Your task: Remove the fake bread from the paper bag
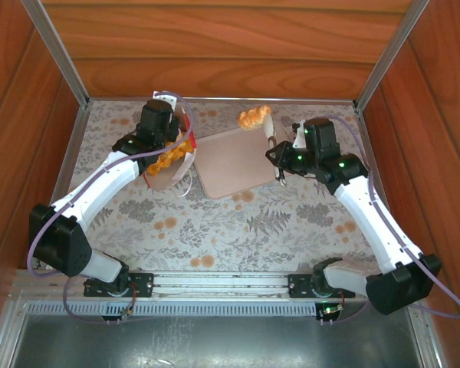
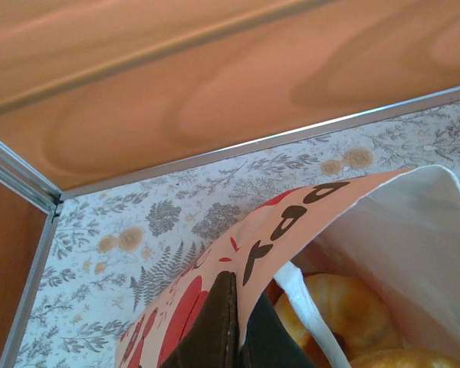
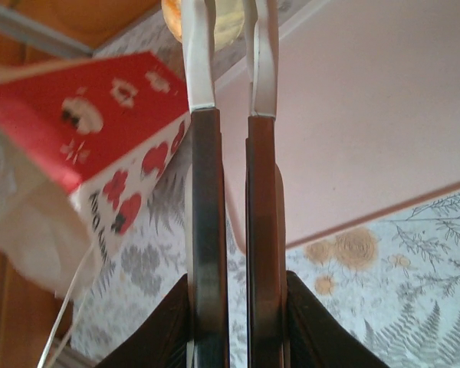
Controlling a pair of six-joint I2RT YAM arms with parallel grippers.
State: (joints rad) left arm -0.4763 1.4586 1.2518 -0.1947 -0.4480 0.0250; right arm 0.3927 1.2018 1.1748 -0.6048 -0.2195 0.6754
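Clamped together, the left gripper's dark jaws pinch the rim of the white-and-red patterned paper bag, as its wrist camera shows from just above the bag's mouth. Inside the bag lie 2 glossy golden toy buns, one partly cut off at the bottom edge. A white handle cord hangs across the opening in front of them. Beyond the bag stretch the floral table cover and the reddish wooden wall.

On the right wrist camera, the right gripper holds long tongs with their arms almost together, only a thin slit between them. Their white tips run off the top of the view, right by an orange toy pastry; whether they pinch it cannot be told. Left of the tongs the bag hangs tilted, red bottom toward the camera. Under and to the right of them lies a flat pale beige tray.

From above, the bag is tipped over at the far left in the left gripper's hold, with orange bread showing in its mouth. The tray lies between the 2 grippers, just beside the bag. The single pastry shows by the tray's far edge, at the tips of the right gripper's tongs and apart from the bag.
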